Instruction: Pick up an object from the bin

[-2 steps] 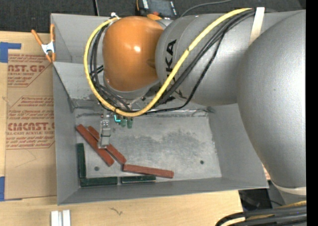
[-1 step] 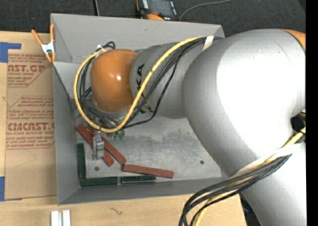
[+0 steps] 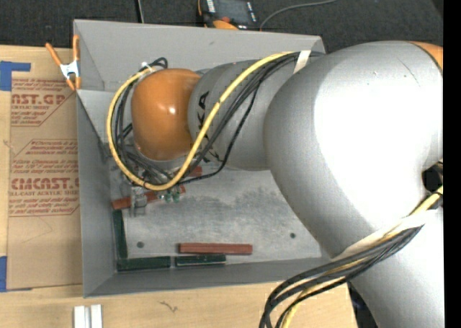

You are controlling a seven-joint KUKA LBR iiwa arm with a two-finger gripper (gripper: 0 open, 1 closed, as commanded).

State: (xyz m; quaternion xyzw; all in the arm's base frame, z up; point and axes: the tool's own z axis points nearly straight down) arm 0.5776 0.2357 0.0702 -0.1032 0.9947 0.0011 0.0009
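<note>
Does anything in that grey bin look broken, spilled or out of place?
Nothing stands out. A reddish-brown bar lies flat by the near wall, next to dark strips; the bin floor shows no spill.

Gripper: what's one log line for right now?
gripper: down at bin left | brown stick: flat on floor, apart | dark green strips: along walls

grey bin (image 3: 238, 204) | red-brown bar (image 3: 216, 249) near lower wall | dark green strips (image 3: 144, 264) beside it
</note>
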